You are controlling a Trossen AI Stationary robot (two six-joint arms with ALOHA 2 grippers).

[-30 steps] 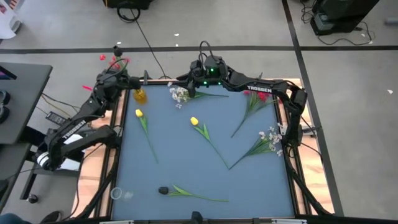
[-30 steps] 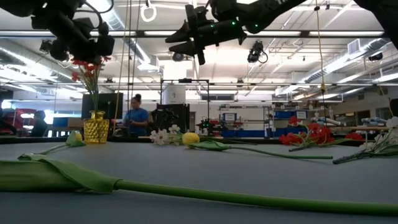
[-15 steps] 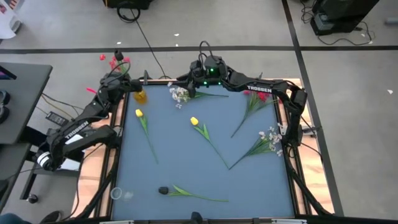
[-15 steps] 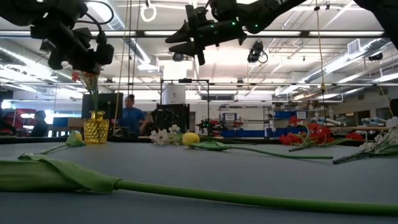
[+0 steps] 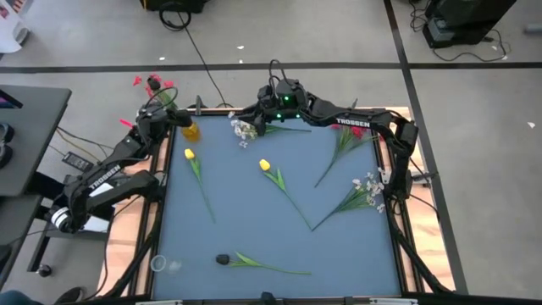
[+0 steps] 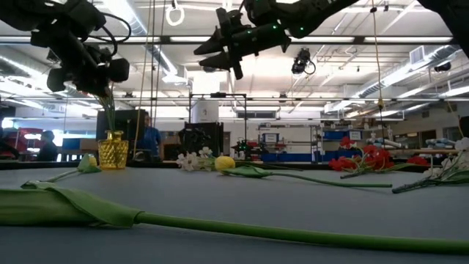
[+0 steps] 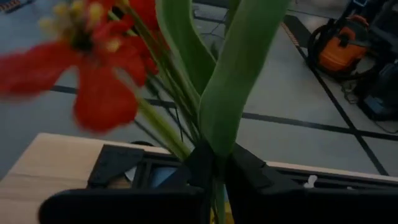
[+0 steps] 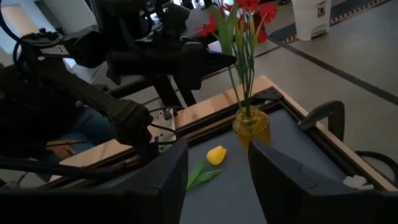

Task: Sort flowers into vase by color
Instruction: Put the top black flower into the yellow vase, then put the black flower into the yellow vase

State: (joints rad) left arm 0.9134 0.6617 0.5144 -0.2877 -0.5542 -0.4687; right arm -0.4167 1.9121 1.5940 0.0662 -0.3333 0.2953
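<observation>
A red flower stands with its stem in the yellow vase at the table's far left corner. My left gripper is shut on it just above the vase. My right gripper hangs open in the air over a white flower that lies on the mat near the far edge; nothing is between its fingers. Two yellow tulips lie flat on the mat, as do a second red flower and a white spray on the right. My left gripper pinches the red flower's green stems and leaf between its two fingers, below the blossoms. The fingers come nearly level from the table's left side and lie across the stems. The flower stands upright, its lower end in the vase.
A long green stem with a dark head lies near the table's front edge. The wooden table rim runs beside the vase. A person stands in the room beyond the table.
My left gripper has sunk toward the vase with the red flower and has rolled a little; in the low view the blossoms are now hidden behind it.
</observation>
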